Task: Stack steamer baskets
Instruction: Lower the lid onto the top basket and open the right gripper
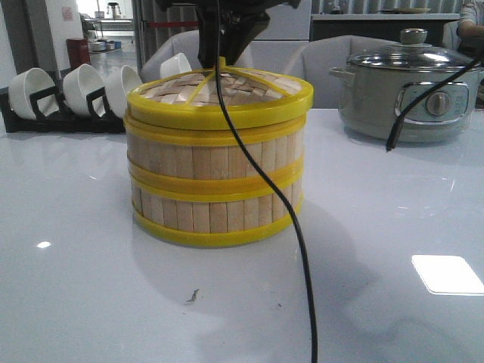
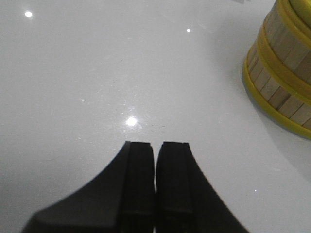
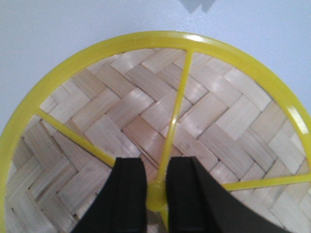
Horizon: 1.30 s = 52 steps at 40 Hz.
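Observation:
Two steamer baskets [image 1: 218, 181] stand stacked on the white table, with the woven bamboo lid [image 1: 227, 91] on top. My right gripper [image 1: 221, 53] is above the lid's middle. In the right wrist view the right gripper [image 3: 156, 167] is shut on the lid's yellow knob [image 3: 156, 200], where the yellow spokes meet over the weave [image 3: 146, 111]. My left gripper [image 2: 155, 144] is shut and empty, low over bare table, with the stack's lower wall [image 2: 279, 77] off to one side. The left gripper does not show in the front view.
A grey-green electric pot [image 1: 408, 91] with a glass lid stands at the back right. White bowls on a black rack [image 1: 76, 91] stand at the back left. A black cable [image 1: 299, 249] hangs across the front of the stack; another cable [image 1: 423, 98] dangles by the pot.

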Each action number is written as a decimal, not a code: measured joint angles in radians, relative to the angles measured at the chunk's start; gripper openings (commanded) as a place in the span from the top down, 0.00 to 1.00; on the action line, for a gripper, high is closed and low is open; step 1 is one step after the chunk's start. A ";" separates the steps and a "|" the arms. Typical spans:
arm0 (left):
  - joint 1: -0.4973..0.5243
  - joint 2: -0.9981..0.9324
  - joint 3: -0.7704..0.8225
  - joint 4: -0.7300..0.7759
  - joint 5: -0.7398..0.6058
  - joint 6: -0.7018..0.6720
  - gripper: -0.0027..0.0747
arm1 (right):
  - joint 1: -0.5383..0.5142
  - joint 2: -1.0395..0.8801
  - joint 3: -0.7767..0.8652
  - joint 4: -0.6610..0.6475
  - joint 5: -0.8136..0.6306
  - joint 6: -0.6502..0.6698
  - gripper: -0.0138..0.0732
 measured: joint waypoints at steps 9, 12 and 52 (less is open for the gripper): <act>0.000 0.000 0.000 0.000 0.000 0.000 0.85 | 0.000 0.000 0.000 0.006 0.000 0.000 0.80; 0.000 0.000 0.000 0.000 0.000 0.000 0.85 | 0.000 0.000 0.000 0.007 0.000 0.000 0.80; 0.000 0.000 0.000 0.000 0.000 0.000 0.85 | 0.000 0.012 0.000 0.012 0.004 0.000 0.39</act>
